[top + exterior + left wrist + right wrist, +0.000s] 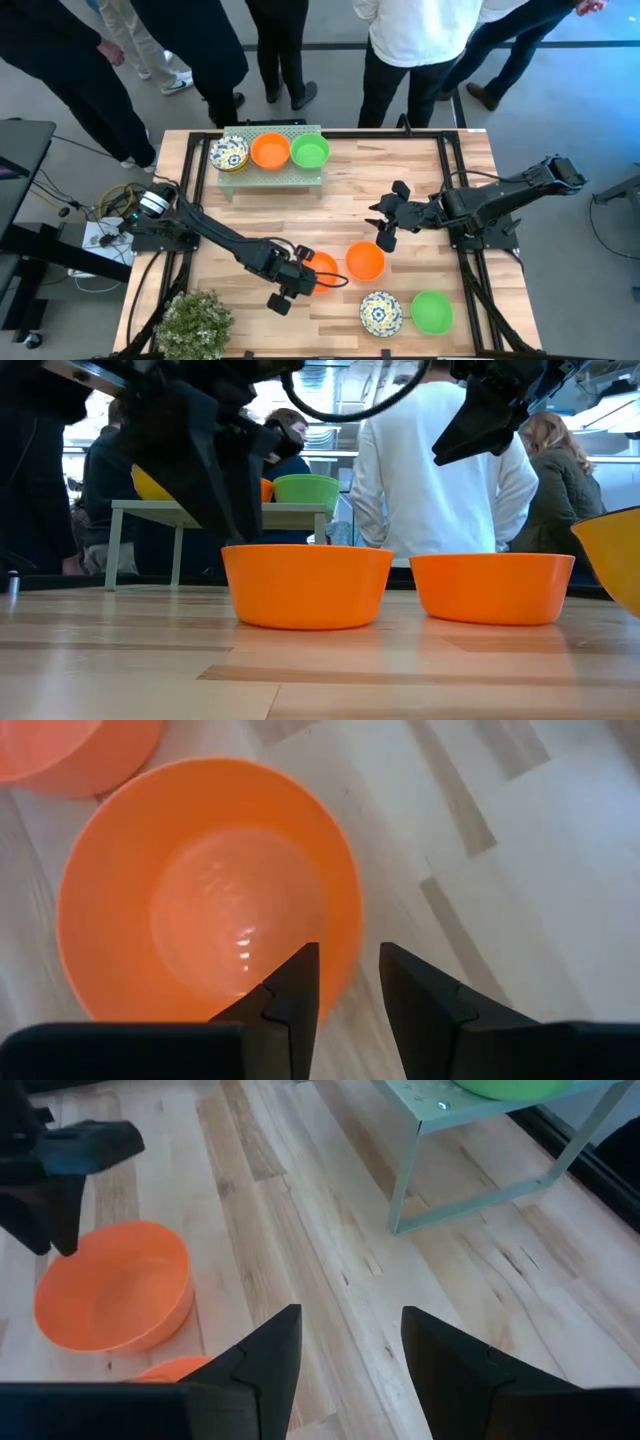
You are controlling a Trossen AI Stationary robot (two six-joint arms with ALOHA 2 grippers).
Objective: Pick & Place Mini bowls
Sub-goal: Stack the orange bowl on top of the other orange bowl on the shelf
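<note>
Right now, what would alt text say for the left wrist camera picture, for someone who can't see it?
An empty orange bowl sits on the pale wooden table, with the left gripper right at its rim: one jaw inside, the other outside. The edge of a second orange bowl shows nearby.

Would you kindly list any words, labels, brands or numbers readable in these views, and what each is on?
None can be read: the orange bowl at the left gripper, the other bowls, the green shelf and the table carry no legible text. The floral bowl shows a pattern only.
</note>
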